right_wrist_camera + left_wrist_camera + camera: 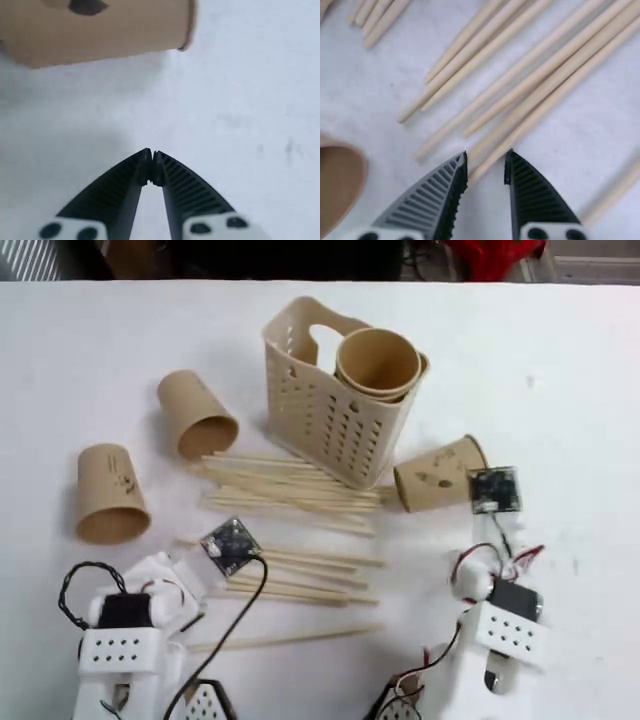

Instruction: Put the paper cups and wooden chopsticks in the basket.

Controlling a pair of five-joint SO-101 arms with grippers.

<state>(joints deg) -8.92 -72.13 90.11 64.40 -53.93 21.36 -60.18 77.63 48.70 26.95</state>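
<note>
1 paper cup (95,30) — cut off by the right wrist view's edge.

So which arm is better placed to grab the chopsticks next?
Probably the left: the left pincer hangs open over the ends of the chopsticks. The right pincer is shut over bare table, beside a fallen paper cup.

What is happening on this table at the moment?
Two robot arms are sorting paper cups and wooden chopsticks into the basket. Stacked cups already stand inside it. Three cups lie on their sides on the table: the far-left cup, the middle cup and the right cup. The left gripper is open over the loose chopsticks, gripping nothing. The right gripper is shut and empty, near the right cup.
</note>
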